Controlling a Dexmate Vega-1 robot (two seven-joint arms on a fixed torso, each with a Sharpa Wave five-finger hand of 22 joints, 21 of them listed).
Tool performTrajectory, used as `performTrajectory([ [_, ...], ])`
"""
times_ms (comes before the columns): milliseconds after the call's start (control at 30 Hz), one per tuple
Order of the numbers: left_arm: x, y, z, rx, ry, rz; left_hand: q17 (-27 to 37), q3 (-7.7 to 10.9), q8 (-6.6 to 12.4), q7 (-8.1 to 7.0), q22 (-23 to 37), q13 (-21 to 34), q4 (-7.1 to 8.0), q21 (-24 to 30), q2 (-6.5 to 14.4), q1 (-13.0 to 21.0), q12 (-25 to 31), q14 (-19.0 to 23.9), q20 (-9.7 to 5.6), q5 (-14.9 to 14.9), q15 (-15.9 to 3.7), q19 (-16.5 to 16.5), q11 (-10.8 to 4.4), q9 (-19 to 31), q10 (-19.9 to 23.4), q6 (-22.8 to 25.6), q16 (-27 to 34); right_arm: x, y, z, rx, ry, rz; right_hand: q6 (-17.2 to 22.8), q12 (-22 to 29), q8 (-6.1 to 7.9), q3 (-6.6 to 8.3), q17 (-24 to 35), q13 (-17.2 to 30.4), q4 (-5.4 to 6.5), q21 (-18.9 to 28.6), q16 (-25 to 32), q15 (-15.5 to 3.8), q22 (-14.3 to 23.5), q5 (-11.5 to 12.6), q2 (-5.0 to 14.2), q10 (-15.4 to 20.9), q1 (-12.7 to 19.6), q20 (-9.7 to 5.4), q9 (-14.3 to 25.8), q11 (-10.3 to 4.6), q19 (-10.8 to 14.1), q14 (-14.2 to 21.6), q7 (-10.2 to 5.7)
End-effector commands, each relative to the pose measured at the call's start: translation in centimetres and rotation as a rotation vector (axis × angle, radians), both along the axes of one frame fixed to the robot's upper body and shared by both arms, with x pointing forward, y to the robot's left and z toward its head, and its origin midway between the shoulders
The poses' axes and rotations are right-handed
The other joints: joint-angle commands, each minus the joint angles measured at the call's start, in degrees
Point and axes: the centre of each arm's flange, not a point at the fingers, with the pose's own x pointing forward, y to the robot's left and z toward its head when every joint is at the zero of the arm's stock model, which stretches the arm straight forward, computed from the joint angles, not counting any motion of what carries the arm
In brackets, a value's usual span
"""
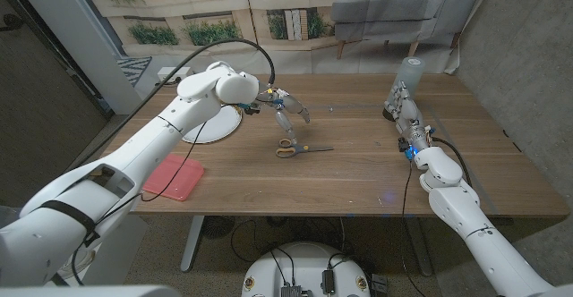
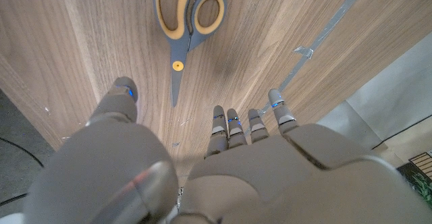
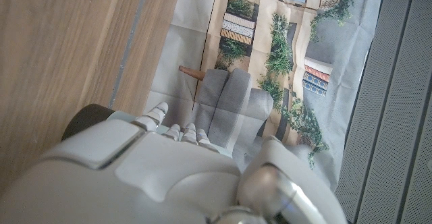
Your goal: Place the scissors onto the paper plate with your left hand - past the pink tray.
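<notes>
left robot hand hovers over the wooden counter, fingers spread apart and pointing down, holding nothing. grey-bladed scissors with yellow-and-grey handles lie flat on the counter just beyond and below its fingertips, apart from them; in the left wrist view the scissors sit ahead of the hand, blade tip pointing back toward it. white round paper plate lies behind the hand, partly hidden by the forearm. pink rectangular tray sits further back along the arm, near the counter's front edge. right robot hand is raised well apart on the far side, holding nothing; how far its fingers are spread i cannot tell. progress, as judged: scissors not yet grasped; pick-up, carry and placing on the plate are all left.
</notes>
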Motion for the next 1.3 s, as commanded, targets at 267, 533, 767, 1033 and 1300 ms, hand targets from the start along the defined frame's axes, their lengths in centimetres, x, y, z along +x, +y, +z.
performTrajectory([
  [267, -0.4, -0.5, -1.8, 0.035, -0.069, 0.009, -0.02, 0.15, 0.53, -0.97, -0.22, 0.31, -0.38, 1.18, 0.4, 1.63, 1.55, 1.34, -0.64, -0.55, -0.62, -10.35, -0.9, 0.23, 2.87, 2.54, 0.29, -0.6, -0.3, -0.5, 0.005, -0.004, 0.002, 0.15, -0.18, 0.26, 0.05, 0.16, 0.23, -0.24, 0.27, 0.03, 0.12, 0.17, 0.34, -0.13, 0.32, -0.17, -0.24, 0.21, -0.25, -0.09, -0.73, -0.09],
  [533, -0.9, -0.6, -2.6, 0.026, -0.124, -0.006, -0.04, -0.45, 0.64, -1.01, -0.33, 0.49, -0.23, 1.84, -0.16, 1.63, 2.1, 2.58, -0.91, -0.4, -1.06, -9.2, -0.94, 0.28, 3.9, 3.97, 0.58, -1.0, -0.4, -0.8, 0.005, -0.009, 0.005, 0.22, -0.17, 0.26, 0.04, 0.16, 0.23, -0.25, 0.29, 0.03, 0.16, 0.17, 0.36, -0.15, 0.36, -0.18, -0.23, 0.21, -0.2, -0.04, -0.68, -0.06],
  [767, -1.1, -0.6, -3.6, 0.031, -0.165, -0.002, -0.02, -1.1, 0.66, -1.11, -0.38, 0.7, -0.2, 2.61, -0.89, 1.67, 3.0, 3.99, -1.29, -0.07, -1.56, -7.85, -1.06, 0.34, 5.68, 5.14, 0.95, -1.1, -0.5, -1.1, 0.005, -0.008, 0.007, 0.24, -0.2, 0.25, 0.03, 0.15, 0.23, -0.26, 0.3, 0.03, 0.14, 0.17, 0.37, -0.17, 0.31, -0.18, -0.25, 0.21, -0.15, -0.01, -0.66, -0.05],
  [1033, -0.7, -0.2, -4.2, 0.031, -0.214, 0.014, -0.02, -1.41, 0.99, -1.25, -0.39, 0.9, -0.21, 3.38, -0.91, 2.24, 3.79, 5.48, -1.4, 0.3, -2.22, -6.67, -1.58, 0.4, 7.06, 7.27, 1.32, -1.0, -0.3, -1.3, 0.005, -0.004, 0.013, 0.15, -0.21, 0.2, 0.03, 0.15, 0.23, -0.29, 0.32, 0.02, 0.15, 0.17, 0.4, -0.17, 0.29, -0.17, -0.24, 0.2, -0.19, 0.04, -0.64, -0.05],
  [1300, 0.1, 0.1, -4.5, 0.004, -0.205, 0.009, -0.02, -1.59, 1.05, -1.42, -0.36, 1.03, -0.18, 3.86, -0.78, 2.74, 4.36, 6.26, -1.5, 0.52, -2.59, -6.15, -2.07, 0.43, 8.09, 8.37, 1.45, -0.9, -0.2, -1.1, -0.002, -0.006, 0.009, 0.12, -0.27, 0.19, 0.03, 0.14, 0.23, -0.33, 0.3, 0.01, 0.16, 0.16, 0.42, -0.2, 0.18, -0.14, -0.21, 0.21, -0.2, -0.01, -0.63, -0.02],
])
